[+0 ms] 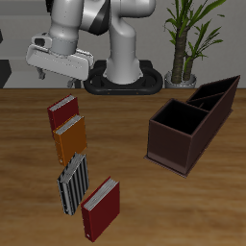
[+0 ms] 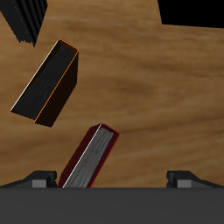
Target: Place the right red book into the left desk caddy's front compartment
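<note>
The right red book (image 1: 65, 112) stands upright on the table, farthest back in a row of books. In the wrist view it (image 2: 87, 157) shows its red cover and pale page edges, close to one fingertip (image 2: 39, 178). My gripper (image 1: 56, 79) hangs open and empty above the book, a little farther back than it, and does not touch it. In the wrist view the gripper (image 2: 112, 179) has its fingers wide apart. The left desk caddy (image 1: 187, 130), dark maroon-brown with a black inside, stands across the table, far from the gripper.
An orange book (image 1: 71, 140) lies just in front of the red one, also seen in the wrist view (image 2: 48, 83). Then come a striped black-and-grey book (image 1: 73, 183) and a darker maroon-red book (image 1: 100, 209) near the front edge. A potted plant (image 1: 187, 38) stands behind the caddy.
</note>
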